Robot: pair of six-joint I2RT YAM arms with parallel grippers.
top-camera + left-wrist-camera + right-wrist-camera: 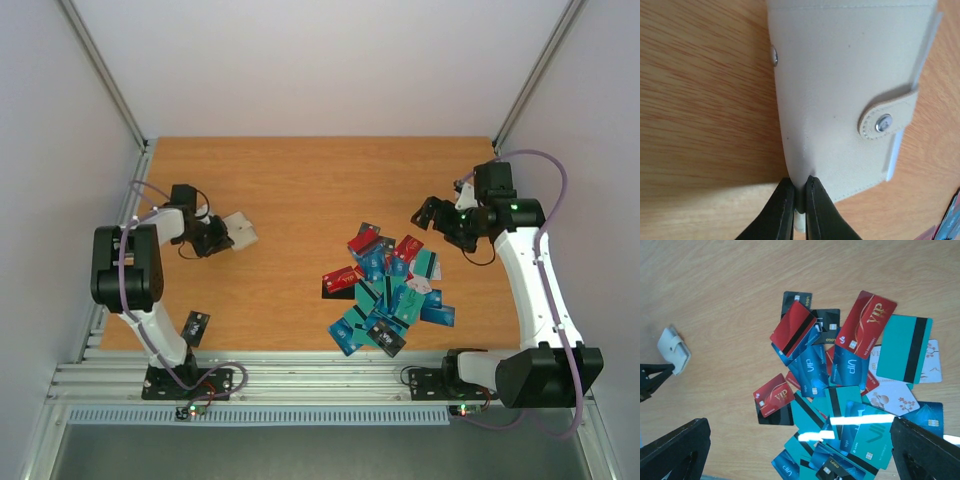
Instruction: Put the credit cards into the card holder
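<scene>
As it lies flat on the left part of the table (300,180), the card holder (845,100) is seen closed, its strap fastened across the front by a metal stud (883,122). Pale sleeve edges can be made out along its side. One lower edge of the holder is pinched between the black fingers of the left gripper (800,187), which are pressed together on it with only the cream material between them.

The credit cards (385,290) are spread in a loose overlapping heap right of the table's middle, well apart from the holder. Teal and blue cards make up most of the heap, with several red ones, a few black ones and a white one mixed in. None is seen inside the holder. Over the far right side of this heap the right gripper (432,215) is held above the wood, its fingers spread wide apart and nothing gripped between them.
</scene>
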